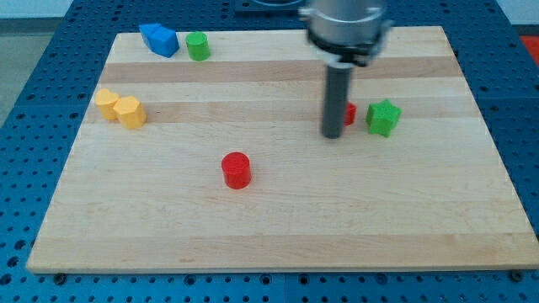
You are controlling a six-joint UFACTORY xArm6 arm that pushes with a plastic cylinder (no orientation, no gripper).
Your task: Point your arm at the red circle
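The red circle, a short red cylinder, stands on the wooden board left of the middle, toward the view's bottom. My tip is on the board well to the right of it and a little higher in the view. A second red block is mostly hidden behind the rod; its shape cannot be made out. A green star-like block sits just right of the rod.
A blue block and a green cylinder sit at the view's top left. Two yellow blocks touch each other at the left edge. A blue pegboard table surrounds the board.
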